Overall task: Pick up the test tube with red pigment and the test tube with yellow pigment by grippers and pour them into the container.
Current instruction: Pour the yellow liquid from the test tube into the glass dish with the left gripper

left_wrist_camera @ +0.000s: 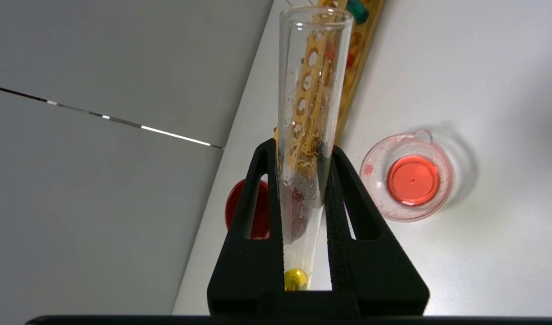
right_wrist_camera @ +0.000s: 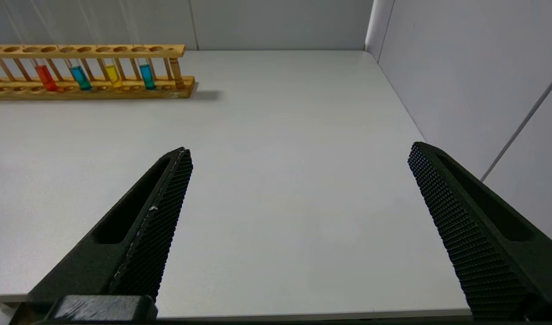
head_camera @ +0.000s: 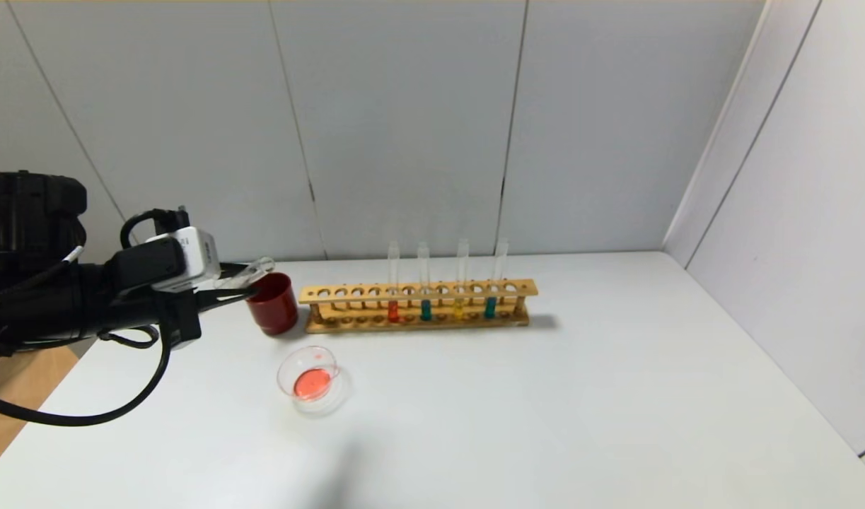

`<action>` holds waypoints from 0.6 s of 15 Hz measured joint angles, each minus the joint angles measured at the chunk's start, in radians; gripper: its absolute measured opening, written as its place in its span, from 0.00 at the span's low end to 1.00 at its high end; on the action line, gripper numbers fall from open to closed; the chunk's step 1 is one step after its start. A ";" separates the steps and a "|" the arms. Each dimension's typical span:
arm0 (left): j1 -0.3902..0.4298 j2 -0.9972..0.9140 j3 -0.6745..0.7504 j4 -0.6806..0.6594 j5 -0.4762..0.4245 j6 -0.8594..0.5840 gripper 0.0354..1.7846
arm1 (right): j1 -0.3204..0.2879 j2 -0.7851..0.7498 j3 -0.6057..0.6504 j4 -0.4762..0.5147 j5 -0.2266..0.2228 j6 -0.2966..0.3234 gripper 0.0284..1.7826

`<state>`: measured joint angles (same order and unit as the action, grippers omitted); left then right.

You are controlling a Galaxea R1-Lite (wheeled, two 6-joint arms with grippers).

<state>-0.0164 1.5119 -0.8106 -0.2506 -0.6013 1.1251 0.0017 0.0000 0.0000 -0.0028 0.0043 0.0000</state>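
Observation:
My left gripper (head_camera: 240,286) is shut on a nearly empty clear test tube (head_camera: 252,271) that lies almost level, its mouth over the rim of the dark red cup (head_camera: 273,305). In the left wrist view the fingers (left_wrist_camera: 257,198) clamp this tube (left_wrist_camera: 309,90), which has a small yellow drop at its bottom. The glass container (head_camera: 285,367) holds orange-red liquid and stands in front of the cup; it also shows in the left wrist view (left_wrist_camera: 370,180). A red-pigment tube (head_camera: 393,311) and a yellow-pigment tube (head_camera: 458,309) stand in the wooden rack (head_camera: 418,291). My right gripper (right_wrist_camera: 300,151) is open and empty over the table's right front.
Two teal tubes (head_camera: 426,309) (head_camera: 490,307) stand in the rack between and beside the red and yellow ones. The rack (right_wrist_camera: 90,49) shows far off in the right wrist view. Walls close the back and right side of the white table (head_camera: 581,396).

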 joint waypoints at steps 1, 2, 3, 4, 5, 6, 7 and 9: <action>0.008 0.009 -0.001 0.003 0.000 0.028 0.16 | 0.000 0.000 0.000 0.000 0.000 0.000 0.98; 0.016 0.017 -0.005 0.004 -0.001 0.061 0.16 | 0.000 0.000 0.000 0.000 0.000 0.000 0.98; 0.020 0.026 -0.009 0.004 0.000 0.098 0.16 | 0.000 0.000 0.000 0.000 0.000 0.000 0.98; 0.023 0.033 -0.012 0.002 0.000 0.123 0.16 | 0.000 0.000 0.000 0.000 0.000 0.000 0.98; 0.025 0.038 -0.018 0.003 0.000 0.147 0.16 | 0.000 0.000 0.000 0.000 0.000 0.000 0.98; 0.026 0.042 -0.028 0.017 -0.001 0.177 0.16 | 0.000 0.000 0.000 0.000 0.000 0.000 0.98; 0.026 0.045 -0.032 0.035 -0.001 0.197 0.16 | 0.000 0.000 0.000 0.000 0.000 0.000 0.98; 0.027 0.054 -0.038 0.037 -0.001 0.222 0.16 | 0.000 0.000 0.000 0.000 0.000 0.000 0.98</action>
<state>0.0104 1.5657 -0.8485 -0.2140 -0.6021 1.3474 0.0013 0.0000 0.0000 -0.0028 0.0047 0.0000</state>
